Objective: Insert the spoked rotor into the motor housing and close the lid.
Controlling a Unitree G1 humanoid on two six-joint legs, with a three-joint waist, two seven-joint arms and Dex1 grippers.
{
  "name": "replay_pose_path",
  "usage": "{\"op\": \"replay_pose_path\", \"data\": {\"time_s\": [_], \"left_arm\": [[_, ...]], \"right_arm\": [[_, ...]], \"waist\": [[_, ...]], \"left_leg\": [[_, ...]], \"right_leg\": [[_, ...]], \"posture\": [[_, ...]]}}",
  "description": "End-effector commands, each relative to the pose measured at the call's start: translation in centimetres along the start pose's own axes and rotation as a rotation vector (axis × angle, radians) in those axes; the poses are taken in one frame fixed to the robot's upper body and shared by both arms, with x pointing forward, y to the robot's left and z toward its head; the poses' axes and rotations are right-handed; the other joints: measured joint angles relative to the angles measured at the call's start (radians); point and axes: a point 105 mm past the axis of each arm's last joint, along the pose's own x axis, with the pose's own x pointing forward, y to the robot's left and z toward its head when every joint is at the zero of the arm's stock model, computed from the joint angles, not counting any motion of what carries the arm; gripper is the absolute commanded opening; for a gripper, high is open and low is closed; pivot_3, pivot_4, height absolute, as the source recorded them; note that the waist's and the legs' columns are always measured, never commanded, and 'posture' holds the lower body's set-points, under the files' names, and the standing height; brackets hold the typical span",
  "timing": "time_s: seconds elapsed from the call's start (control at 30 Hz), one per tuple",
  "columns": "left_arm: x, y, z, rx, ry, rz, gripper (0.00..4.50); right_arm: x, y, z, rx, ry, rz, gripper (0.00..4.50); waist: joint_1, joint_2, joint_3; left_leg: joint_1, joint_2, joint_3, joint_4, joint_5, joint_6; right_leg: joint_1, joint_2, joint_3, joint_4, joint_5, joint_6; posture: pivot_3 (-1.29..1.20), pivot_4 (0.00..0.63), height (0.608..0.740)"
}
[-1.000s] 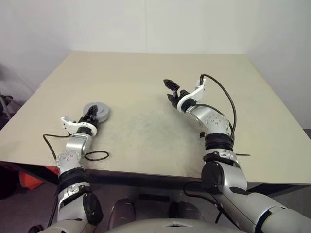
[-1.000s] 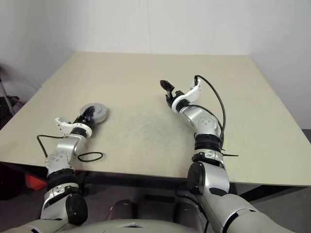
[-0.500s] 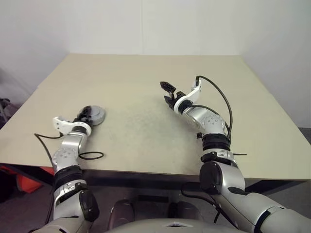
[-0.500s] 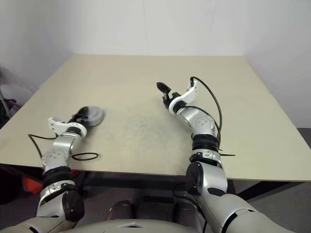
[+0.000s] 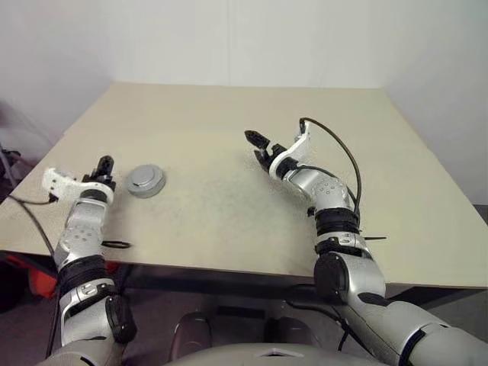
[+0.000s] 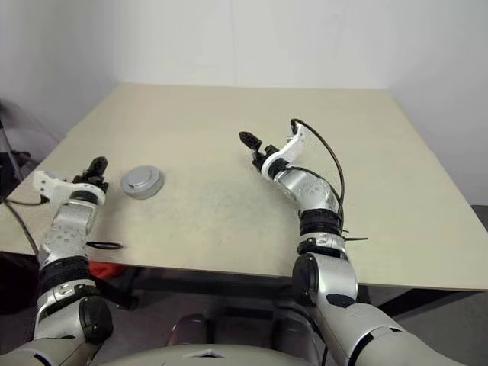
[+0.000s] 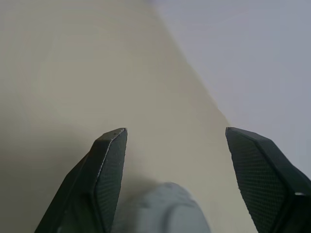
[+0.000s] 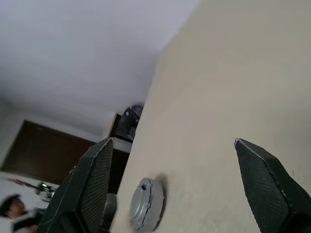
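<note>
Near edge: You see a thin black loop of cable (image 5: 114, 245) sticking out from your left forearm; what it connects to is hard to make out.
Left pincer: Your left pincer (image 5: 103, 165) hangs above the counter's left edge with its fingers spread and nothing between them. In the left wrist view the two fingertips (image 7: 109, 165) stand well apart, and a pale grey rounded shape low between them is blurred and cut off by the frame.
Motor housing: The grey round housing (image 5: 145, 181) sits on the counter just right of your left pincer, apart from it. Its lid (image 6: 142, 178) is on top as a flat cap with a small raised centre. You cannot see inside, so the rotor and the windings are hidden.
Right pincer: Your right pincer (image 5: 258, 147) is raised over the middle of the counter, fingers wide and empty, well apart from the housing. In the right wrist view the housing (image 8: 144, 204) shows small beyond the spread fingers.
Change: A second ago your left pincer was at the housing, fingers against its near side. It has let go, opened and drawn off to the left. The housing stays where it was. Your right pincer has barely shifted.
</note>
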Motion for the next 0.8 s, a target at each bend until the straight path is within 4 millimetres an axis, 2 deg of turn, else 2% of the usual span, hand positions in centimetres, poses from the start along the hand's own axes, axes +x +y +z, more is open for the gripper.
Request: {"op": "replay_pose_path", "data": {"time_s": [0.03,0.2,0.4,0.57,0.8], "left_arm": [[-0.5,-6.9,-1.0,0.288,0.044,-0.325,3.4],[-2.3,-11.2,-5.2,0.531,0.168,-0.592,3.4],[-3.9,-12.9,-9.1,0.618,0.264,-0.751,3.4],[-4.3,-12.9,-10.5,0.659,0.3,-0.788,3.4],[-4.0,-13.2,-10.6,0.656,0.292,-0.795,3.4]], "right_arm": [[-0.9,1.6,1.9,-0.352,0.0,0.119,4.5],[-2.6,-1.8,1.7,-0.778,0.187,0.064,4.5],[-3.9,-4.6,2.9,-1.006,0.289,-0.004,4.5],[-4.9,-5.3,3.3,-1.046,0.323,0.027,4.5],[-5.1,-5.4,3.2,-1.06,0.318,0.036,4.5]], "waist": [[0.003,0.0,0.0],[-0.001,0.0,0.0],[-0.012,0.0,0.0],[-0.011,0.0,0.001],[-0.009,0.001,0.001]], "left_leg": [[0.0,0.0,0.0,0.0,0.0,0.0],[0.001,0.0,0.001,0.0,0.0,0.0],[0.002,0.001,0.001,0.0,0.0,0.0],[0.002,0.001,0.001,0.001,0.0,0.001],[0.002,0.001,0.001,0.001,0.0,0.002]], "right_leg": [[0.0,0.0,0.0,0.0,0.0,0.0],[0.003,0.0,0.001,0.001,0.0,-0.001],[0.004,0.001,0.001,0.001,0.0,-0.004],[0.003,0.001,0.001,0.001,0.001,-0.007],[0.004,0.001,0.0,0.001,0.003,-0.012]], "posture": [[0.0,0.0,0.74],[0.0,0.0,0.74],[0.0,0.0,0.74],[0.0,0.0,0.74],[0.0,0.0,0.74]]}}
